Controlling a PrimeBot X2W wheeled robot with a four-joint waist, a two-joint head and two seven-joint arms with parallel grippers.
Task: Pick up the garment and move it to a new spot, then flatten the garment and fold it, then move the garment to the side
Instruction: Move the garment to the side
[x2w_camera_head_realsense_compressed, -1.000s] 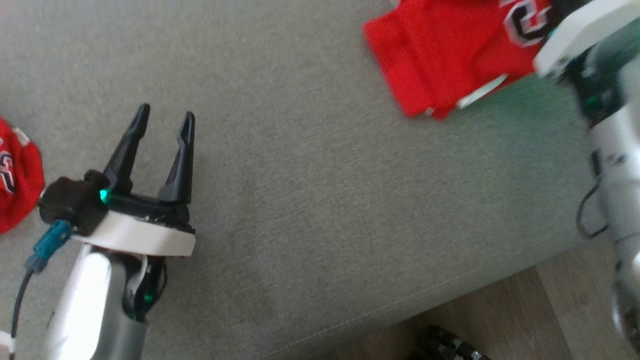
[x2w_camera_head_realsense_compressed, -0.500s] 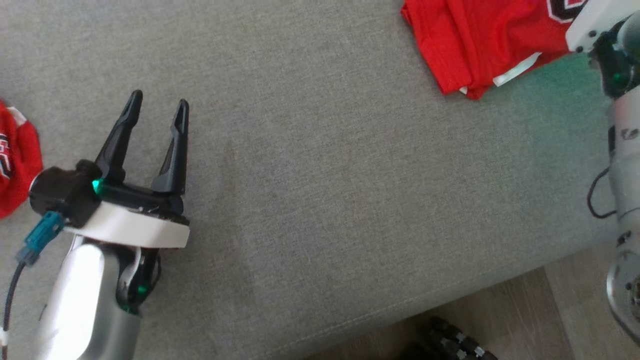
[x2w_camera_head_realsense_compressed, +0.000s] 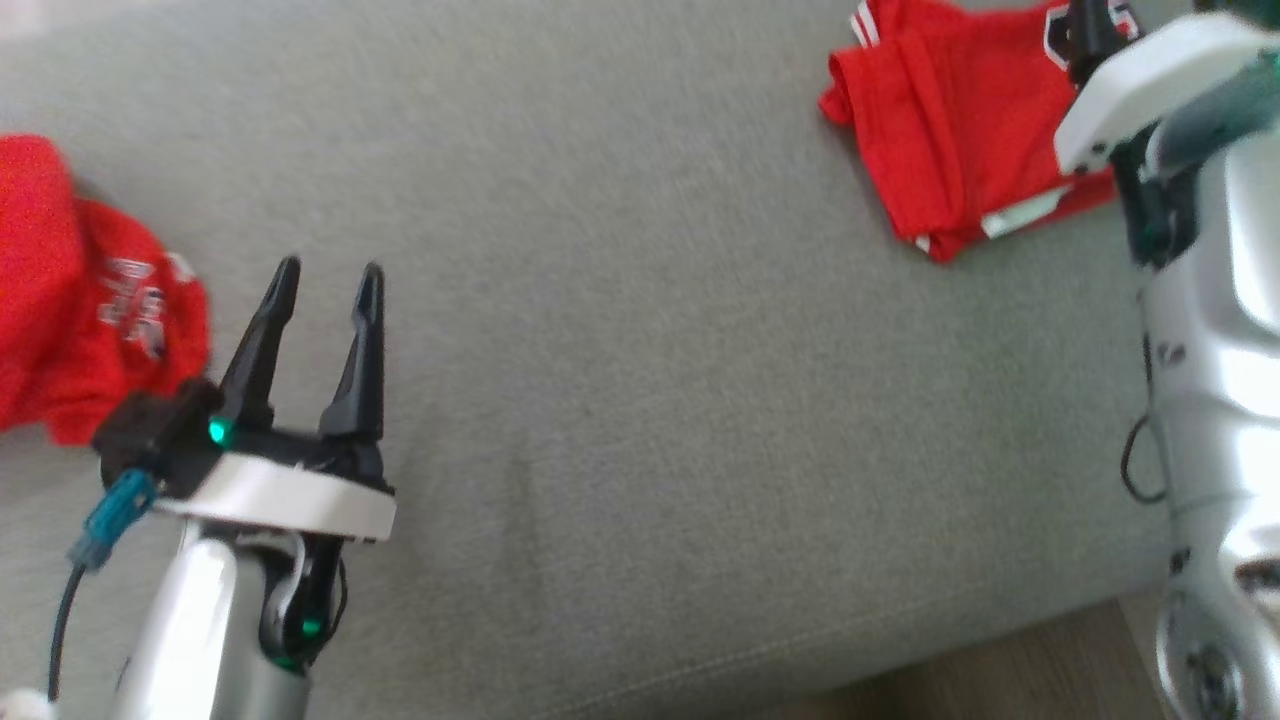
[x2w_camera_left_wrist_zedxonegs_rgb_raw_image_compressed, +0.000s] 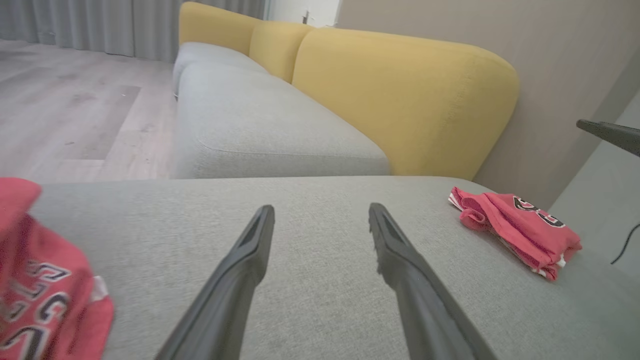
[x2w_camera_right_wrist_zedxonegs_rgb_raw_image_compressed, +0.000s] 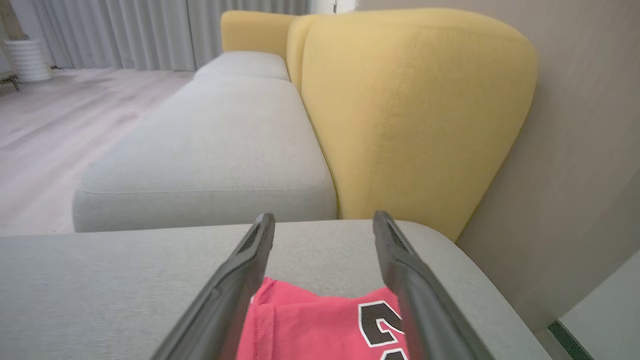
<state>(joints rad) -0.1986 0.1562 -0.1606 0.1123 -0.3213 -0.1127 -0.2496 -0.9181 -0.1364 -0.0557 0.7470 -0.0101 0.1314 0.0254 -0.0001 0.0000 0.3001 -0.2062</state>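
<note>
The red shirt (x2w_camera_head_realsense_compressed: 950, 150) with black and white letters lies folded near the grey cushion's (x2w_camera_head_realsense_compressed: 640, 350) far right corner.

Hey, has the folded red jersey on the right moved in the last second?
Yes. The camera shifted; the folded red jersey moved right, away from the crumpled red garment, keeping about the same gap to the sofa front edge.

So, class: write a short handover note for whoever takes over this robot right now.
Left gripper: open, empty, above the grey cushion.
Right gripper: open, over the folded red garment, not gripping it.
Done: that garment lies folded on the cushion, toward the robot's right.
Left: a crumpled red garment beside the left gripper probably needs picking up, flattening, folding, moving aside.
</note>
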